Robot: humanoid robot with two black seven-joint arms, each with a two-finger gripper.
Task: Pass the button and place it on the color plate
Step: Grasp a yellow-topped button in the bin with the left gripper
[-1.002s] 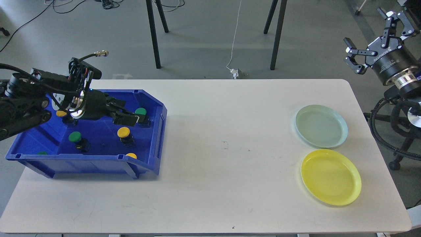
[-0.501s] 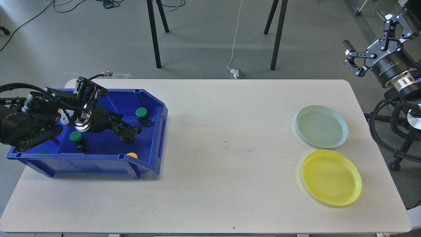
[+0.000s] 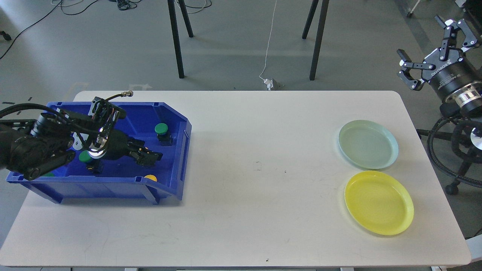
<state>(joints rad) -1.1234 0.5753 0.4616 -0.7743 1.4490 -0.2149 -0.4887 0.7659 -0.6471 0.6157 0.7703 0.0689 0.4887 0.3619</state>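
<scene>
The left gripper (image 3: 150, 157) sits low inside the blue bin (image 3: 177, 150) at 9 o'clock, its finger state unclear; the right gripper (image 3: 433, 47) hangs spread at 2 o'clock.

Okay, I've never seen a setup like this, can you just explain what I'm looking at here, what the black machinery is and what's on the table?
This is one picture, taken from a humanoid robot's own head, looking forward and down at a white table. The black machinery is its two arms. The left arm comes in from the left, and its left gripper is lowered into a blue bin that holds green and yellow push buttons, such as the green button near the back. The gripper is too dark to tell whether it has grabbed one. The right gripper is raised off to the right, beyond the table's edge, open and empty. On the table's right side lie a pale green plate and a yellow plate, both empty.
</scene>
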